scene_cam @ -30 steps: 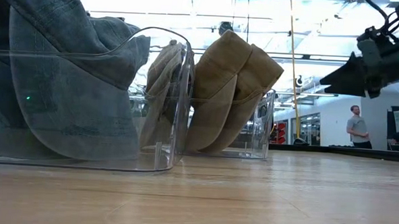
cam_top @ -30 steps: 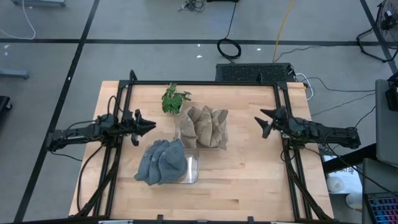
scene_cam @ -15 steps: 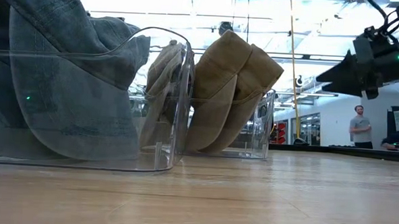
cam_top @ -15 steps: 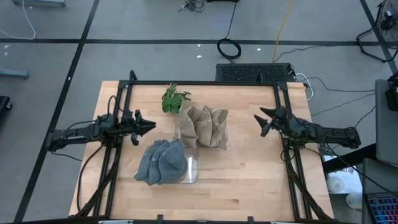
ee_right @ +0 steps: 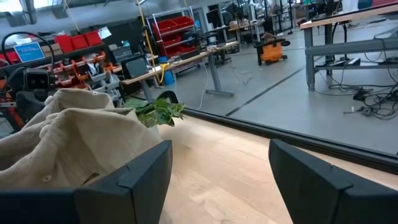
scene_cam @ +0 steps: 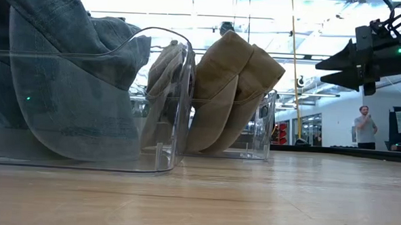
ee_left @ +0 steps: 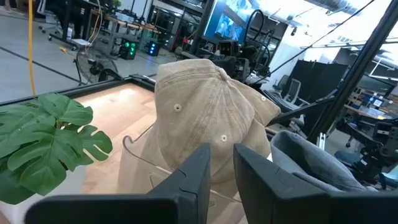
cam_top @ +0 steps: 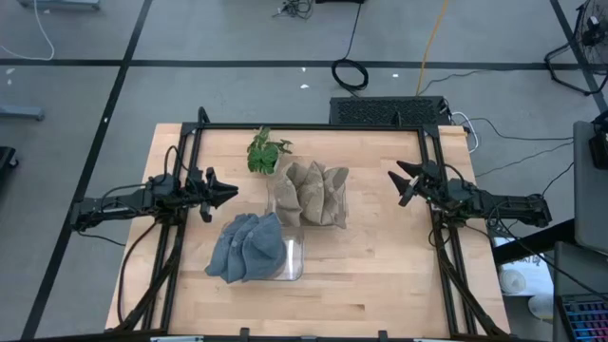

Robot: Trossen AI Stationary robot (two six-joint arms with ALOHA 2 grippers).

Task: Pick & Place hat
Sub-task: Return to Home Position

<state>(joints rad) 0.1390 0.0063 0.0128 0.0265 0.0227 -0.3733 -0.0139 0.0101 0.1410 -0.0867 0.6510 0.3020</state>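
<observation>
High view, left tool (cam_top: 229, 193) stretched level over table (cam_top: 380, 275), seemingly together, right tool (cam_top: 401, 185) mirrored opposite, spread apart.

Left arm (cam_top: 133, 201), right arm (cam_top: 499, 204): slim, matte black, jointed, thin black cables looped alongside. Pointed wedge-shaped black jaws. Green light on right wrist housing (scene_cam: 400, 50).
</observation>
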